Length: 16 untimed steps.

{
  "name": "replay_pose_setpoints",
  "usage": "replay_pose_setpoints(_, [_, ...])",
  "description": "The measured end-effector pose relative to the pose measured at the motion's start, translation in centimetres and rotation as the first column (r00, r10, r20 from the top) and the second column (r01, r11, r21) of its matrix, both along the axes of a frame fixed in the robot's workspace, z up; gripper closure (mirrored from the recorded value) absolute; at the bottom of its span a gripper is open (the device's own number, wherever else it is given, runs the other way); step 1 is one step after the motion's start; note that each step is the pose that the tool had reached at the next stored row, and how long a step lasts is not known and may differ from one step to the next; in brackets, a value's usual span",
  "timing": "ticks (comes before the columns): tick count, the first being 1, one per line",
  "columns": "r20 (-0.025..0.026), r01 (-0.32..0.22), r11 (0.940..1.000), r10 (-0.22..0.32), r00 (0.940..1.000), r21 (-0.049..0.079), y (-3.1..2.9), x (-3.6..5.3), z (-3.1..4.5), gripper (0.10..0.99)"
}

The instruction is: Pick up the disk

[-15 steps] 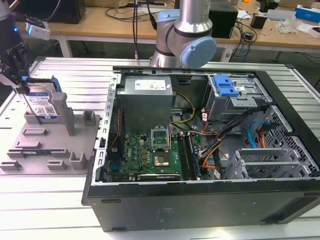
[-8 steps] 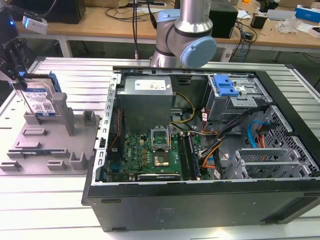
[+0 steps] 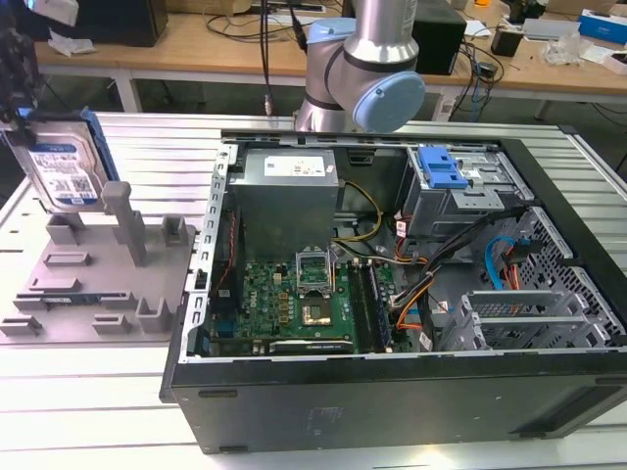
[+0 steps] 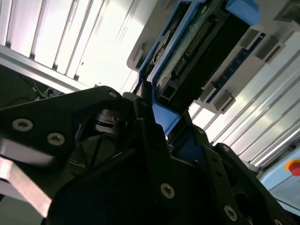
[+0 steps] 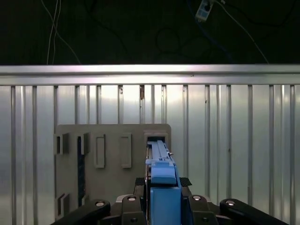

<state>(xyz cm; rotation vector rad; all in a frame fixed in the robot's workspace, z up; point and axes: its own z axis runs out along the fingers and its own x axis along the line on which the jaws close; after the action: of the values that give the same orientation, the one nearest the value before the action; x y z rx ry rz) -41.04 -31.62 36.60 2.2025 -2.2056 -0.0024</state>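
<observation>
The disk [image 3: 59, 162] is a silver drive with blue side rails and a white-and-blue label. It hangs upright just above the far left part of the grey fixture tray [image 3: 98, 279] in the exterior view. My gripper [image 3: 18, 98] comes down from the upper left corner and is shut on the disk's top edge. In the first wrist view the disk's blue rail [image 5: 161, 164] runs edge-on between the black fingers [image 5: 129, 204], with the tray [image 5: 110, 154] beneath. In the second wrist view the disk's underside and connector [image 4: 197, 47] stick out past the gripper [image 4: 157, 117].
An open computer case [image 3: 392, 294] fills the middle and right of the slatted metal table [image 3: 167, 147], with a blue drive-bay bracket [image 3: 441, 168] inside. The arm's base [image 3: 367, 59] stands behind the case. Upright posts [image 3: 125, 220] rise from the tray close to the disk.
</observation>
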Motion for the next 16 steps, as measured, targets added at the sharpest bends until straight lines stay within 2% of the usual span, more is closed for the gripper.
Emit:
replay_pose_setpoints(2, [-0.0001,0.000,1.0000,0.000,1.0000,0.000,-0.04,0.00,0.97,0.722])
replay_pose_setpoints(5, [0.0001,0.000,1.0000,0.000,1.0000,0.000,-0.16,0.00,3.27,0.722])
replay_pose_setpoints(11, [0.0001,0.000,1.0000,0.000,1.0000,0.000,-0.31,0.00,6.31,0.722])
replay_pose_setpoints(13, [0.0002,0.000,1.0000,0.000,1.0000,0.000,-0.39,0.00,8.17,0.722])
replay_pose_setpoints(16, [0.0004,0.000,1.0000,0.000,1.0000,0.000,-0.45,0.00,9.63,0.722])
